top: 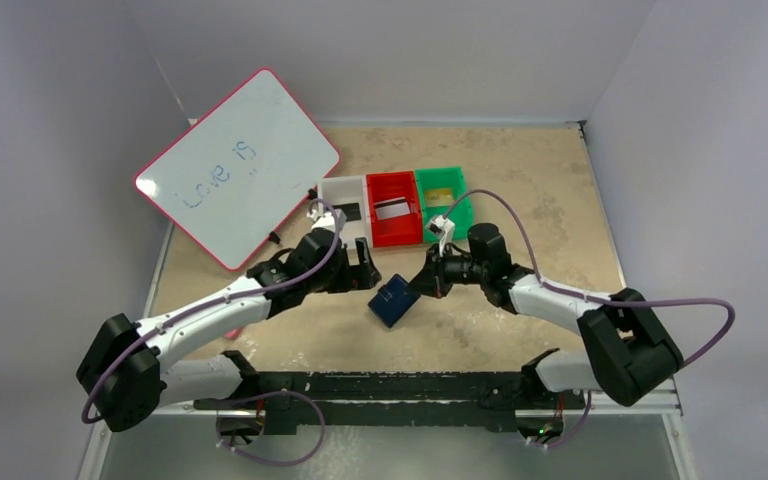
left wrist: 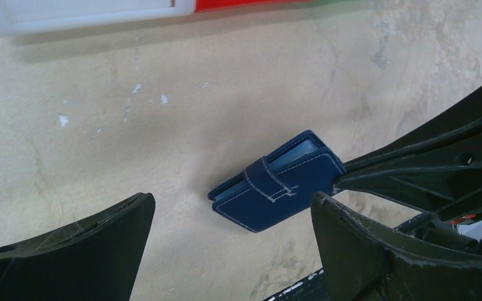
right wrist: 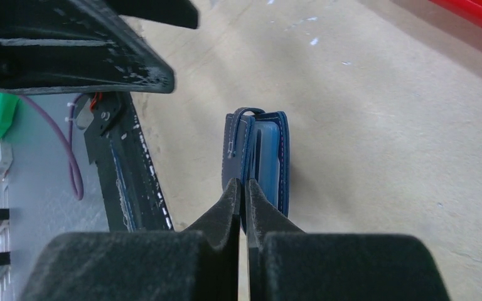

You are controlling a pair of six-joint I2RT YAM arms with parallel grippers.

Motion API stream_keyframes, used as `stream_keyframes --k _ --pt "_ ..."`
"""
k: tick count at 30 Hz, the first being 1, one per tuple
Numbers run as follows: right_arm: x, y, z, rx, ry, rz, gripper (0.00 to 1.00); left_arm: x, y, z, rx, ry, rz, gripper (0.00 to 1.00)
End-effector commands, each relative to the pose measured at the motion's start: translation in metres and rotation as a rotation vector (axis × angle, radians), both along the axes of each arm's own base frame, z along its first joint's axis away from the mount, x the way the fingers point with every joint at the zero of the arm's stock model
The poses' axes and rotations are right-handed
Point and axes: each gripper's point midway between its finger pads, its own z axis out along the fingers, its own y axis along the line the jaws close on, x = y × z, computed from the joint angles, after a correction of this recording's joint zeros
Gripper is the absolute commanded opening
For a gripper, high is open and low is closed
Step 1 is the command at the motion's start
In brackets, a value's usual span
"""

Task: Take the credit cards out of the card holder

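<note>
The closed holder [top: 394, 301] hung above the beige tabletop between both grippers, near the bins [top: 392, 208]. The right gripper [right wrist: 243, 188] was pressed together, pinching one cover edge; the left gripper [left wrist: 232, 216] stood spread beside it. With its tab [left wrist: 270, 183] fastened, that thin pinch might have slipped.

The small navy-blue bifold card holder [top: 394, 301] with pale stitching is held folded shut above the beige desk [top: 520, 180], its closing tab wrapped over one edge and light blue pockets showing between the covers. The credit cards sit apart in three bins: black [top: 347, 211], silver-grey [top: 391, 209] (partly shadowed), gold-tan [top: 438, 195].
</note>
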Motion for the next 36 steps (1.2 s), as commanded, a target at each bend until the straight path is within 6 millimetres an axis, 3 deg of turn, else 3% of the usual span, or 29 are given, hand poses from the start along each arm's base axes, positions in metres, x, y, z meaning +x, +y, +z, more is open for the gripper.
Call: stream_keyframes --k 1,7,11,14,19,25,28,36 --pt "-0.009 0.015 0.032 0.121 -0.165 0.097 0.00 0.014 -0.029 0.027 -0.109 -0.086 -0.161 0.98" --pt "-0.015 0.022 0.037 0.163 -0.252 0.127 0.00 0.023 -0.044 0.027 -0.307 -0.087 -0.316 0.98" --pt "-0.025 0.025 0.043 0.210 -0.312 0.171 0.00 0.021 -0.056 0.021 -0.332 -0.093 -0.410 0.96" --pt "-0.031 0.025 0.049 0.235 -0.362 0.197 0.00 0.013 -0.062 0.019 -0.352 -0.100 -0.488 0.93" --pt "-0.038 0.025 0.051 0.249 -0.391 0.239 0.00 -0.001 -0.070 0.036 -0.442 -0.130 -0.583 0.92" --pt "-0.046 0.027 0.054 0.270 -0.391 0.308 0.00 -0.025 -0.072 0.028 -0.484 -0.036 -0.668 0.83" --pt "-0.051 0.028 0.056 0.282 -0.376 0.340 0.00 -0.032 -0.076 0.044 -0.570 -0.041 -0.685 0.81" --pt "-0.059 0.028 0.070 0.336 -0.374 0.368 0.00 -0.047 -0.069 0.059 -0.502 -0.056 -0.714 0.76"
